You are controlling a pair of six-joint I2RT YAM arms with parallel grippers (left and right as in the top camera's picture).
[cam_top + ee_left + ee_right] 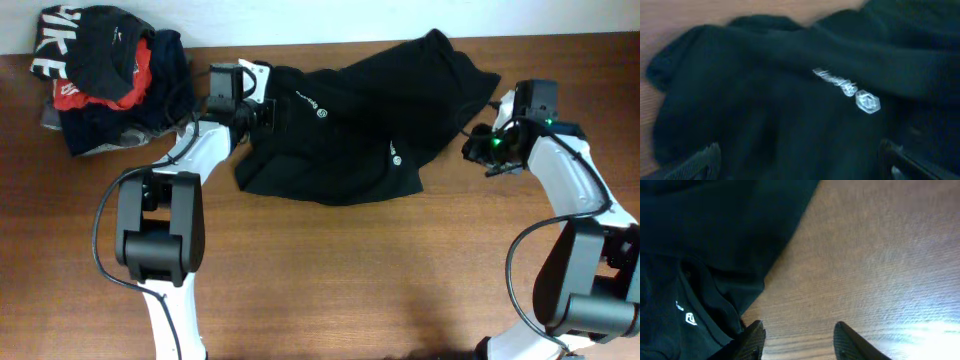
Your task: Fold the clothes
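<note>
**Item under inspection.** The black T-shirt (350,130) lies on the desk (350,290), at its far middle, spread loosely between the two arms. The fabric is soft and matte, rumpled rather than flat. The outline is irregular, with one lobe (a sleeve or a corner, cannot tell which) pushed toward the far right. Low ridges of folded cloth run across it. Small white logo marks (323,113) show on the upper face. From the left wrist, one of them reads as a hexagon-like badge with a short, blurred line of lettering beside it.

**Left tool** (800,162). The fingers are spread wide, one at each lower corner of the wrist view. They hang over the shirt's left part with cloth below and nothing pinched between them. From overhead, the tool sits at the garment's left edge.

**Right tool** (800,340). The fingers are apart, with bare wood showing in the gap. The finger nearer the shirt (754,339) is just beside the cloth edge, but contact cannot be confirmed. From overhead, the tool is at the garment's right end.

**Desk.** The surface is brown wood with fine straight grain and a slight sheen. There is a bright glare patch near the right tool.

**Other stock.** A heap of garments (105,85) sits at the far left corner, apart from the shirt. It is crumpled, with a black piece bearing large white lettering on top and red, navy and grey cloth beneath.
</note>
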